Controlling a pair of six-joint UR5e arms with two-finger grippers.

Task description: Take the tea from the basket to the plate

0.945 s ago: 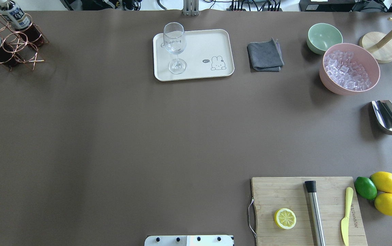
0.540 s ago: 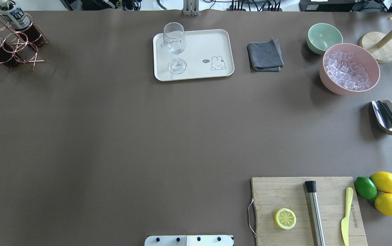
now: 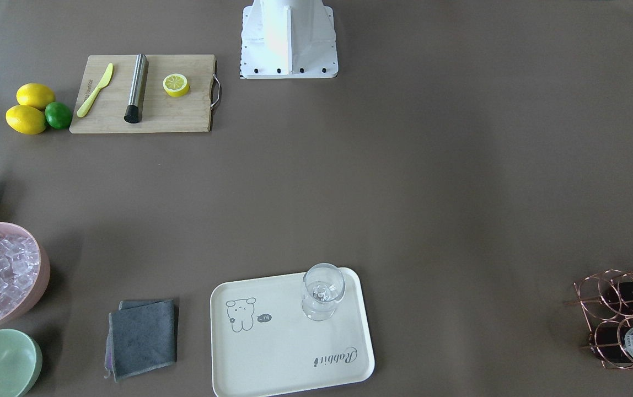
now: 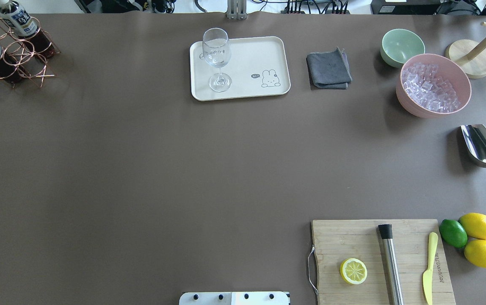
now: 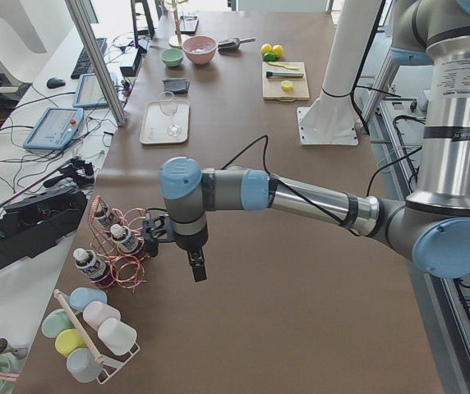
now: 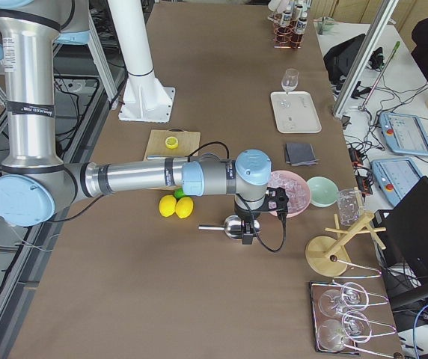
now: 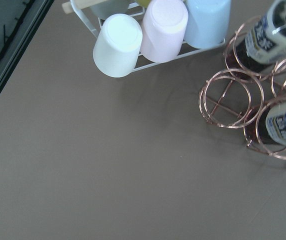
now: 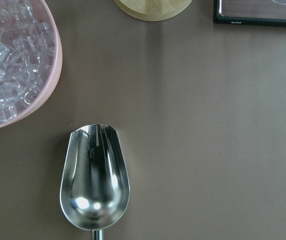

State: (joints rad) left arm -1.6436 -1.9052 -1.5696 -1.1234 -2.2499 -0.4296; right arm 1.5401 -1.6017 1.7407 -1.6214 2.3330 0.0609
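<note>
Approach step: our left pincer [image 5: 195, 269] hovers over the worktop [image 4: 183, 169] just beside the basket [image 7: 225, 102]; we cannot tell how wide it stands. The tea [image 7: 283, 125] sits upright in the basket, well apart from the plate [image 4: 251, 55]. Next, we judge, we centre over one tea and descend
</note>
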